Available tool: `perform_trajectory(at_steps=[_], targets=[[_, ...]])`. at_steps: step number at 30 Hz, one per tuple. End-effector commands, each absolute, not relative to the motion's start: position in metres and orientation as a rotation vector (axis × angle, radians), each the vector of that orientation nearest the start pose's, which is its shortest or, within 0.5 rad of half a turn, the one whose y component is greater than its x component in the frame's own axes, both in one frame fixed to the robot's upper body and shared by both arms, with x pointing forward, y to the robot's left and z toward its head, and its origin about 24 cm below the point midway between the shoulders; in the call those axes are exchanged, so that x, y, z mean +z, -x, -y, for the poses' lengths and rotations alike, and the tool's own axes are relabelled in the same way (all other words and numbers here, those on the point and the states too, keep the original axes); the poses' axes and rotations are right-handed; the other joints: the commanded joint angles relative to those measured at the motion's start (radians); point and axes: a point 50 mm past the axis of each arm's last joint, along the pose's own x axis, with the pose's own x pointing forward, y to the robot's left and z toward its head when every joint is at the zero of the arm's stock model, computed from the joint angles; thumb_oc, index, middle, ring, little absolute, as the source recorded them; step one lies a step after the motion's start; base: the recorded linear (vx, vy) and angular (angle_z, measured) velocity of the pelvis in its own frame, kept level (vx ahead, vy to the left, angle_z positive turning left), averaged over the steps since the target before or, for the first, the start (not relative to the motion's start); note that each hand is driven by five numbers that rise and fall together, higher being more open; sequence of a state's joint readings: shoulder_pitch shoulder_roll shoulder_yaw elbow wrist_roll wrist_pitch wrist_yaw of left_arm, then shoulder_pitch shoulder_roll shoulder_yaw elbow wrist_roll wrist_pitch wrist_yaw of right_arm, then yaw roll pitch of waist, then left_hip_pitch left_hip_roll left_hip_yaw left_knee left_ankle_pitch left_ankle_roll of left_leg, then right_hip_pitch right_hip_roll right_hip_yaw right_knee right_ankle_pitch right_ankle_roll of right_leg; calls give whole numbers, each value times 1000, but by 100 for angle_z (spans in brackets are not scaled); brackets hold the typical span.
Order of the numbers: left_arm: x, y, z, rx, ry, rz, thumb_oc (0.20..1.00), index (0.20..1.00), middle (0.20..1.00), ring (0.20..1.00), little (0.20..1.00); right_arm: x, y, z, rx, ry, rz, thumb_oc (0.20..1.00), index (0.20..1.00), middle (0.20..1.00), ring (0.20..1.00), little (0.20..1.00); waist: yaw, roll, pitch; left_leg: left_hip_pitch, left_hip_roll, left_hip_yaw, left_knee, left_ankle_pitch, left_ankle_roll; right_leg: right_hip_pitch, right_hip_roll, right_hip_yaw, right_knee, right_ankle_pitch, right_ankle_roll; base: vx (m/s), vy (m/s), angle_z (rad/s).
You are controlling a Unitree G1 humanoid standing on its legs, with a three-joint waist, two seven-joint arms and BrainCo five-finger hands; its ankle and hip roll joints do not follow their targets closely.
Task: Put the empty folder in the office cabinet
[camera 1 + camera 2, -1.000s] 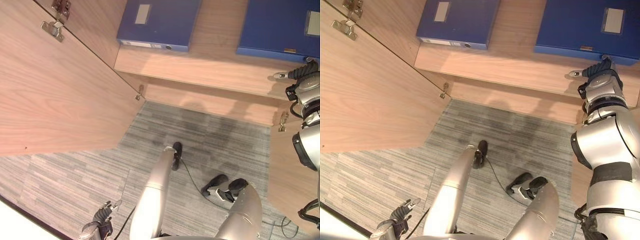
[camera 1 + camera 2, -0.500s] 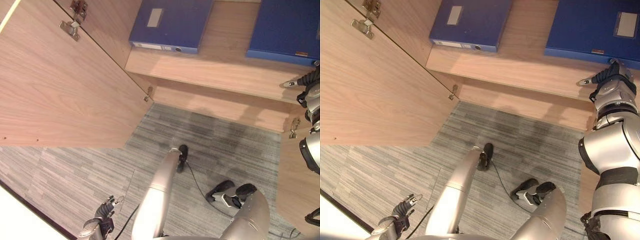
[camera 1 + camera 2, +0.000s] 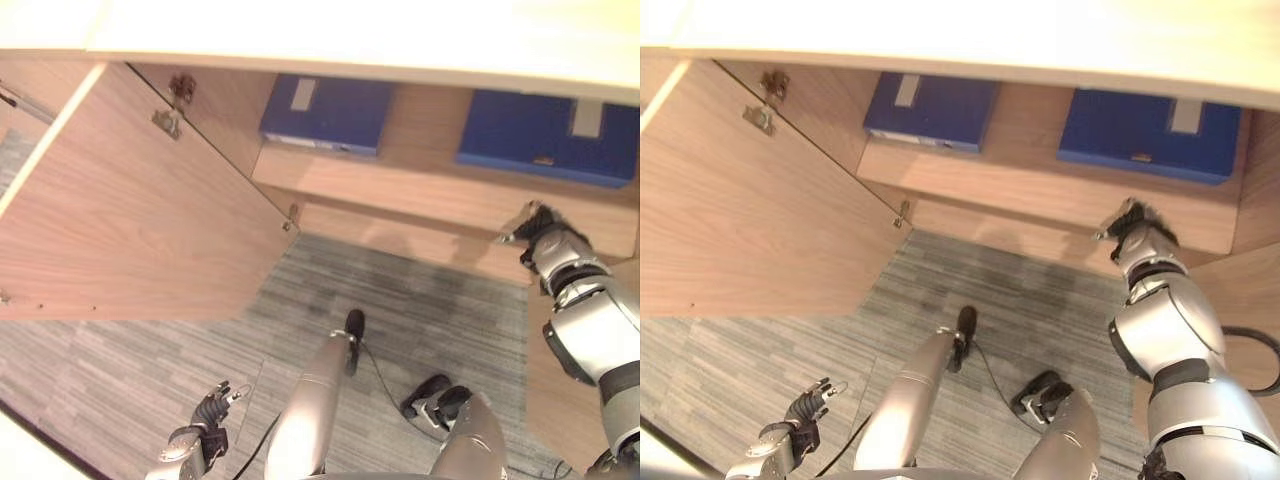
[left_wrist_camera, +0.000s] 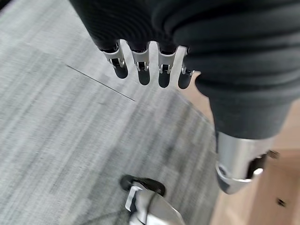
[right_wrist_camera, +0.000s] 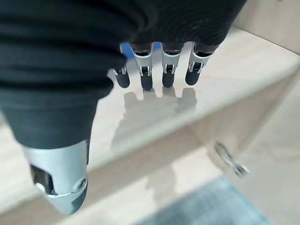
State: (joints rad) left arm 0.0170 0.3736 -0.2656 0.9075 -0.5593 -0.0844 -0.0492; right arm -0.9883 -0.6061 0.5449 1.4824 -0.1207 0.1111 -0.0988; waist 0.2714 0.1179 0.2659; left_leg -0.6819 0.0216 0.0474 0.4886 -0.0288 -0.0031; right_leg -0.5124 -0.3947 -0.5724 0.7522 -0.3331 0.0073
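1. Folders — two blue ones lie flat on the cabinet shelf (image 3: 1040,190): the left folder (image 3: 930,110) toward the open door's side, the right folder (image 3: 1145,135) toward my right. I cannot tell which of them is the empty one; neither of my hands holds it.
2. Progress: I judge the placing done, since both folders rest fully on the shelf. What is left, as I judge it, is to draw my arm clear — and perhaps shut the door, though the task does not ask it.
3. My right hand (image 3: 1132,225) hangs just off the shelf's front edge, below the right folder, fingers straight and relaxed, holding nothing; the right wrist view shows them over bare shelf board.
4. My left hand (image 3: 205,425) hangs low over the grey carpet (image 3: 150,370), fingers loosely extended, empty.
5. Edges: the left cabinet door (image 3: 130,230) stands wide open, its hinges (image 3: 165,120) showing. The cabinet's top panel (image 3: 990,40) overhangs the shelf.
6. Room: open floor lies between door and shelf; my right arm has a free path back and down.
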Motion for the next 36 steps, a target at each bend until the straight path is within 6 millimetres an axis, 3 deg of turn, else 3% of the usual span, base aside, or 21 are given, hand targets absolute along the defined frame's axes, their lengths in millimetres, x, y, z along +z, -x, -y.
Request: perform_trajectory(at_steps=[1,2,4,7,10,12,13,15,17,18,20,25,26,28,31,32,33,36], targets=[[-121,-142,-266,142,-35,-878,1000,1000,1000,1000,1000,80,-342,344,-349,1075,-677,1000,1000,1000,1000,1000,20,-7,21,107,-8,5,-50,-97,-18,160,11,69,-292,192,124,91,100,-7],[-124,-144,-258,108,-43,-884,1000,1000,1000,1000,1000,50,-330,337,-287,1076,-746,1000,1000,1000,1000,1000,8,-21,3,182,-11,17,-131,-74,-26,235,37,61,-411,242,141,85,105,-15],[-127,-144,-249,81,-50,-894,1000,1000,1000,1000,1000,23,-318,328,-207,1101,-806,1000,1000,1000,1000,1000,0,-35,-15,262,-14,27,-214,-53,-25,299,63,59,-521,292,156,94,124,-19],[-134,-140,-242,70,-74,-933,1000,1000,1000,1000,1000,-4,-302,319,-140,1119,-860,1000,1000,1000,1000,1000,-19,-62,-54,366,-16,38,-333,-23,-25,383,87,59,-661,354,174,71,98,-48],[-138,-145,-235,79,-97,-960,1000,1000,1000,1000,1000,-33,-284,308,-96,1054,-914,1000,1000,1000,1000,1000,-58,-77,-86,454,-20,50,-441,23,-23,418,96,90,-705,432,199,0,88,-31],[-139,-147,-234,72,-118,-968,1000,1000,1000,1000,1000,-44,-276,302,-76,1021,-939,1000,1000,1000,1000,1000,-68,-78,-92,479,-17,51,-462,32,-21,432,107,105,-702,415,194,-21,20,-15],[-141,-150,-228,42,-160,-982,1000,1000,1000,1000,1000,-62,-259,294,-51,940,-990,1000,1000,1000,1000,1000,-83,-87,-115,516,-10,66,-493,38,-18,470,114,130,-675,374,184,-21,-5,-7],[-142,-149,-224,25,-178,-996,1000,1000,1000,1000,1000,-83,-239,285,-30,865,-1052,1000,1000,1000,1000,1000,-88,-92,-139,542,-7,81,-505,40,-11,512,108,139,-631,354,179,-47,-14,-13],[-145,-147,-219,9,-173,-1007,1000,1000,1000,1000,1000,-100,-220,275,-13,768,-1106,1000,1000,1000,1000,1000,-93,-99,-163,557,-8,102,-508,43,-8,551,108,152,-610,358,183,-51,-30,-26],[-145,-147,-219,9,-173,-1008,1000,1000,1000,1000,1000,-100,-219,275,-13,768,-1107,1000,1000,1000,1000,1000,-92,-100,-163,558,-8,103,-509,43,-8,551,108,153,-611,358,183,-78,-54,-48],[-149,-142,-207,-40,-183,-1030,1000,1000,1000,1000,1000,-125,-185,258,3,660,-1207,1000,1000,1000,1000,1000,-101,-113,-195,577,-8,146,-525,58,-8,599,130,169,-669,331,188,-95,-90,-36],[-154,-130,-203,-59,-200,-1075,1000,1000,1000,1000,1000,-145,-132,261,-87,473,-1335,1000,1000,1000,1000,1000,-155,-112,-218,603,44,202,-555,106,-31,588,201,214,-765,311,154,-44,-163,-74],[-154,-130,-203,-59,-201,-1077,1000,1000,1000,1000,1000,-145,-131,261,-86,472,-1337,1000,1000,1000,1000,1000,-155,-115,-219,615,41,195,-559,93,-38,597,200,219,-764,298,160,-73,-127,-17],[-158,-124,-199,-104,-233,-1102,1000,1000,1000,1000,1000,-154,-95,266,-143,392,-1407,1000,1000,1000,1000,1000,-211,-116,-212,617,87,235,-537,114,-51,593,240,247,-781,300,130,-51,-259,-30],[-160,-118,-196,-115,-223,-1125,1000,1000,1000,1000,1000,-158,-56,273,-199,331,-1503,1000,1000,1000,1000,1000,-262,-122,-201,622,142,270,-473,103,-85,610,285,293,-801,274,108,-39,-248,-37],[-160,-118,-195,-115,-223,-1125,1000,1000,1000,1000,1000,-158,-56,273,-199,331,-1503,1000,1000,1000,1000,1000,-261,-122,-201,622,144,271,-471,102,-85,610,286,294,-802,274,107,-83,-276,-60],[-162,-113,-195,-91,-193,-1141,1000,1000,1000,1000,1000,-159,-35,278,-238,302,-1543,1000,1000,1000,1000,1000,-290,-127,-194,621,191,309,-414,100,-103,615,319,330,-817,270,88,-72,-269,-65],[-165,-101,-196,-40,-148,-1177,1000,1000,1000,1000,1000,-160,-10,277,-250,273,-1583,1000,1000,1000,1000,1000,-331,-137,-186,634,261,381,-352,94,-125,621,364,386,-839,264,69,-82,-292,-89]])
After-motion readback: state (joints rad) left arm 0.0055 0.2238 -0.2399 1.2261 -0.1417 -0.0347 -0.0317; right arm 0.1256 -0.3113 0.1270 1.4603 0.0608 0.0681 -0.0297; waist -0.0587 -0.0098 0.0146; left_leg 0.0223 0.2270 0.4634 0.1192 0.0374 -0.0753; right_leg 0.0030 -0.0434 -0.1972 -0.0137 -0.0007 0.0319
